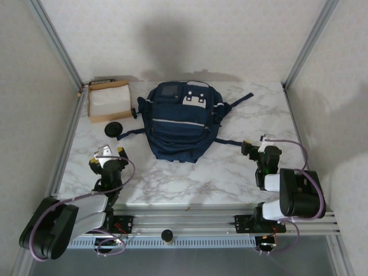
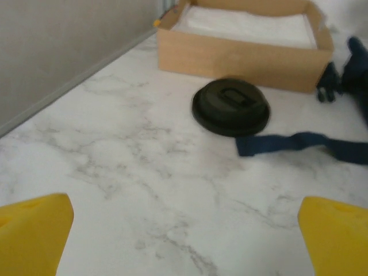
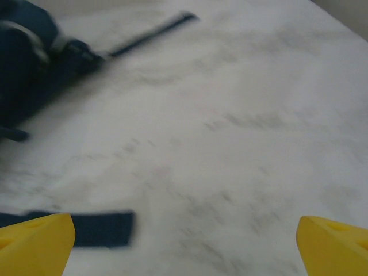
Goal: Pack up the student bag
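Note:
The navy student bag (image 1: 177, 122) lies flat at the middle back of the marble table, white patches near its top, dark straps trailing to both sides. Part of the student bag (image 3: 26, 63) fills the upper left of the right wrist view, with a strap end (image 3: 86, 228) lying near the bottom left. My left gripper (image 1: 107, 154) stands open near the left front, nothing between its yellow fingertips (image 2: 34, 230). My right gripper (image 1: 260, 148) stands open over bare marble at the right front, its yellow fingertips (image 3: 336, 244) wide apart.
A shallow brown cardboard box (image 1: 109, 100) with white lining sits at the back left. A round black disc (image 1: 113, 129) lies in front of it, beside a blue strap (image 2: 299, 144). Metal frame rails edge the table on both sides.

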Controlling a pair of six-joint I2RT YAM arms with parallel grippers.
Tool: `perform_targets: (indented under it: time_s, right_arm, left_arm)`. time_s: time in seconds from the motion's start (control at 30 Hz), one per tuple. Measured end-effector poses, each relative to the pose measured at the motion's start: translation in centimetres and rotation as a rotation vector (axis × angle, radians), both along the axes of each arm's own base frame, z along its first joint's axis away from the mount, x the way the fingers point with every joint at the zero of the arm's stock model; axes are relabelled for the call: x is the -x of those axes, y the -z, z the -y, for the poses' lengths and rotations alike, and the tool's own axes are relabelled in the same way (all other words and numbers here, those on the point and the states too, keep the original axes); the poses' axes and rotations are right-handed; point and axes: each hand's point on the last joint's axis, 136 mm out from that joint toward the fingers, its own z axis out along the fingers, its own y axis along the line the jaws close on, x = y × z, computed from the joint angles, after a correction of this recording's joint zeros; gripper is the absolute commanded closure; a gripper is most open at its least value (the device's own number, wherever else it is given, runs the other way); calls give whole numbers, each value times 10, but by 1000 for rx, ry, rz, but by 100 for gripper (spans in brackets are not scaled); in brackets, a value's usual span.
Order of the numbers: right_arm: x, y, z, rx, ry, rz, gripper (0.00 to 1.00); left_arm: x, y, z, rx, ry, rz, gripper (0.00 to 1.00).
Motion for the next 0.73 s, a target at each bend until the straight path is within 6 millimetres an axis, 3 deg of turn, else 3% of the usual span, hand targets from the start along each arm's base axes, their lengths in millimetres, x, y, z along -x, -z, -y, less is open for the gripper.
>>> perform_targets:
  time_s: [0.13, 0.33, 0.47, 0.57, 0.73]
  right_arm:
    - [-11, -10, -15, 14, -76, 82, 1]
    - [-17, -27, -16, 29, -69, 152, 1]
    - [-18, -30, -14, 33, -59, 166, 1]
    - [-19, -31, -13, 37, -51, 168, 1]
    - [-19, -32, -13, 40, -48, 172, 1]
  left_arm:
    - [-22, -23, 11, -35, 73, 93, 1]
    - [-60, -33, 25, -52, 163, 123, 1]
    - [-70, -34, 16, -31, 171, 146, 1]
    - [-75, -24, 12, -12, 175, 117, 1]
    - [-82, -29, 9, 15, 181, 137, 1]
